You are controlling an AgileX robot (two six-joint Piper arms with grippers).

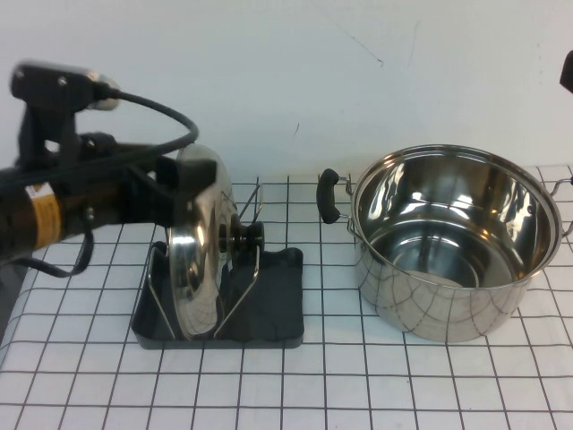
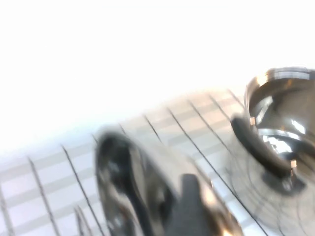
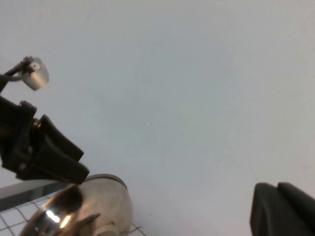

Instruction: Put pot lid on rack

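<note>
left wrist view blurred, pot [image 1: 452, 255] cropped

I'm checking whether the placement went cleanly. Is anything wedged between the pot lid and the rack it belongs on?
Nothing visible does. The pot lid stands on edge in the rack, between its wire dividers. The left gripper is at the lid's upper rim, jaws open. The pot sits apart, on the right. The right gripper is raised, shut, away from them.

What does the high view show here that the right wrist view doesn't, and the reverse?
Only the high view shows the rack, the pot lid's knob and lower edge between the wire dividers, and the pot to its right. Only the right wrist view shows the right gripper, shut, raised against the blank wall. Both show the left gripper at the standing lid's upper rim, jaws spread.
</note>
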